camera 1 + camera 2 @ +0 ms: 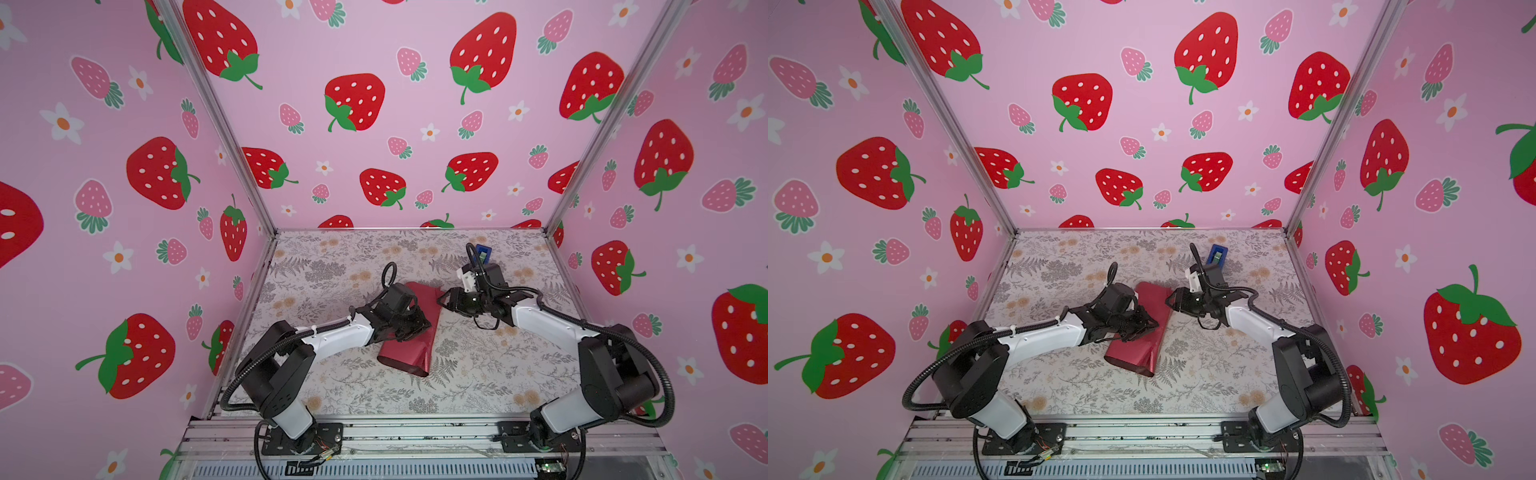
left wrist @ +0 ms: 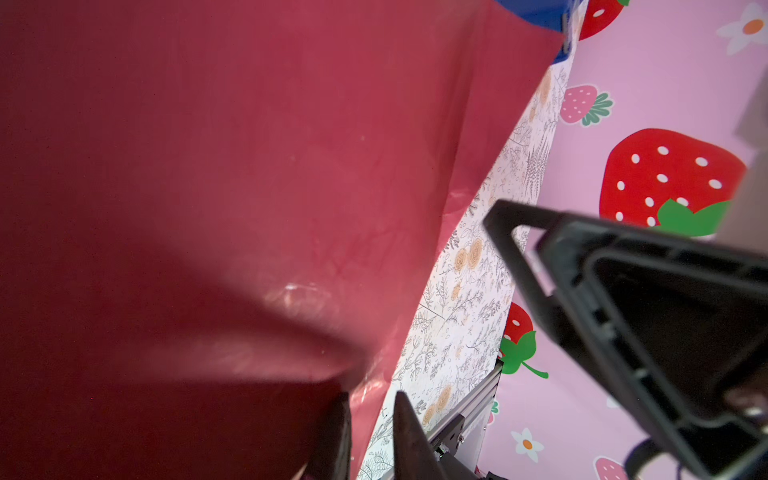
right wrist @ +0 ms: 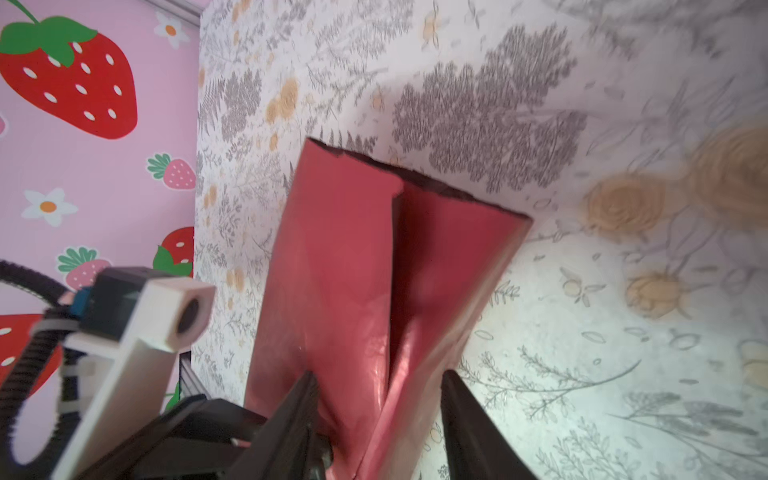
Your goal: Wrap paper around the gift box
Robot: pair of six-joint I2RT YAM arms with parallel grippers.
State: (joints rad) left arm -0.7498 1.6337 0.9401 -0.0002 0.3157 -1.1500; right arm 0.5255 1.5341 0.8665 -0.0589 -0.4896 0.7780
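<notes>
Right claw [image 3: 378,376]: spread apart, straddles one end of the paper [image 3: 374,257] without pinching it. Left claw [image 2: 372,395]: barely parted, paper edge in the gap; clamped or not, impossible to tell. Paper lies mid-desk [image 1: 332,266] as a flattened tube, long axis running upper to lower frame in both top views, open mouth toward the lower edge. Inside hidden; middle covered by the left arm [image 1: 332,332].

Both top views: mounted high at the front, tilted down toward the back wall [image 1: 374,124], whole table [image 1: 332,257] in frame, nearly identical. Left wrist: very close to the paper [image 2: 208,166], which fills most of it. Right wrist: close, looking along the same paper onto the table.
</notes>
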